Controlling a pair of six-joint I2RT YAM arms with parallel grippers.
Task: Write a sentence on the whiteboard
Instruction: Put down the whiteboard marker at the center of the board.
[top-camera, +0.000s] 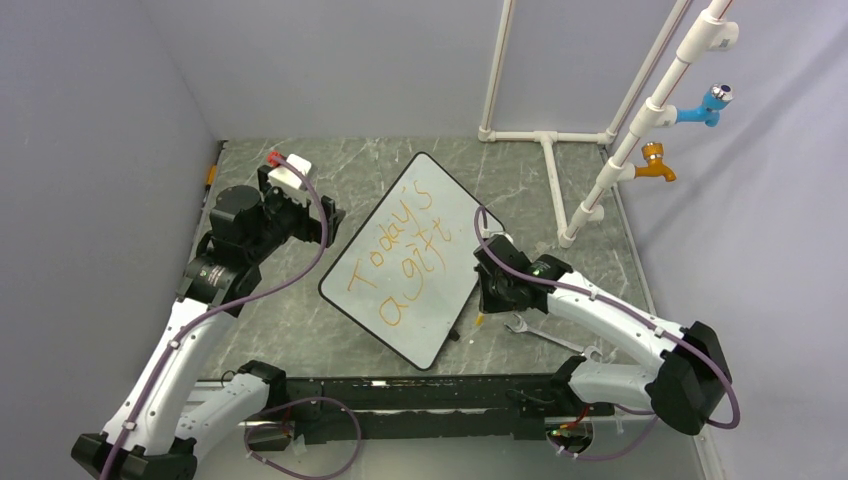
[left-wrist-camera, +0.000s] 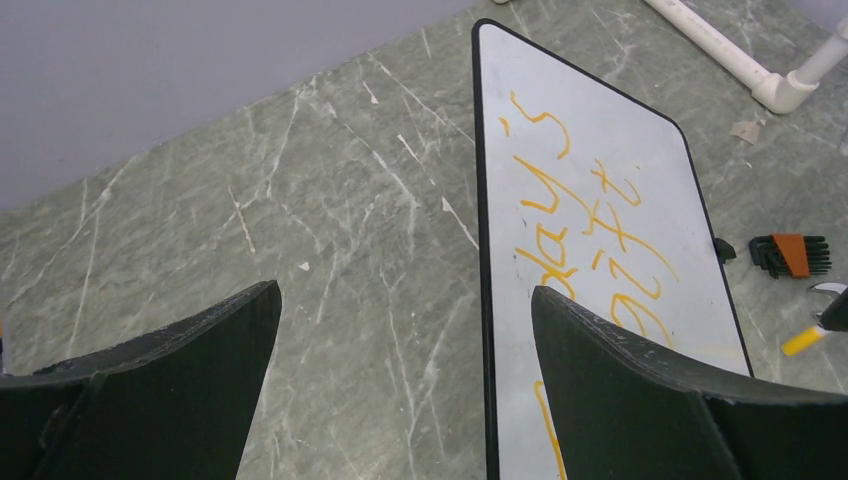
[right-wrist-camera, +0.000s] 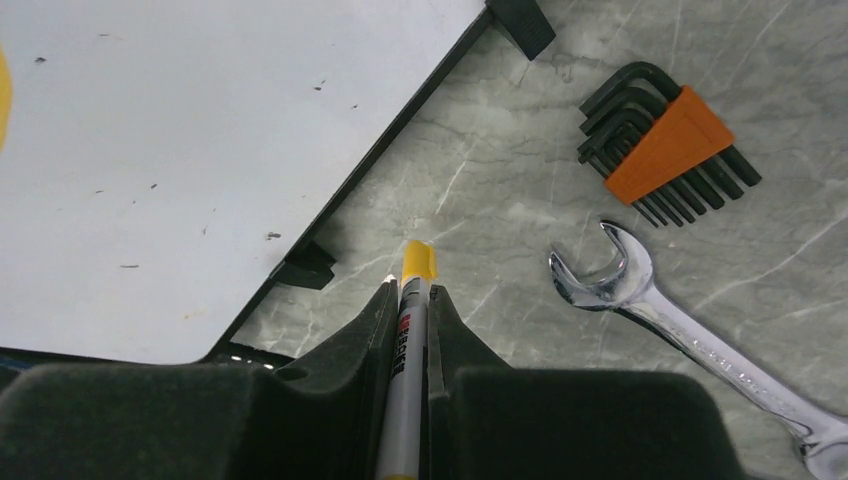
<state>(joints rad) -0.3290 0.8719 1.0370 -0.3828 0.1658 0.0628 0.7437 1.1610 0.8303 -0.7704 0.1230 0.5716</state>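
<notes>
Right hand (right-wrist-camera: 408, 296) clamps marker (right-wrist-camera: 417, 260) | left hand (left-wrist-camera: 405, 292) wide | wrench (right-wrist-camera: 640, 297), hex keys (right-wrist-camera: 665, 140) beside whiteboard (right-wrist-camera: 200, 120)

The whiteboard (top-camera: 432, 322) lies flat on the table (top-camera: 400, 170) near its middle, turned diagonally. The sentence (top-camera: 400, 262) sits on it in two lines, one above the other. The left claw (top-camera: 325, 225) is over the table just left of the board's left edge. The right claw (right-wrist-camera: 410, 295) is just off the board's right edge with a marker (right-wrist-camera: 415, 262) between its fingers. A hex key set (right-wrist-camera: 660, 140) and a wrench (right-wrist-camera: 620, 285) lie near each other on the table, right of the board. A pipe frame (top-camera: 560, 170) stands behind, at the far right.
</notes>
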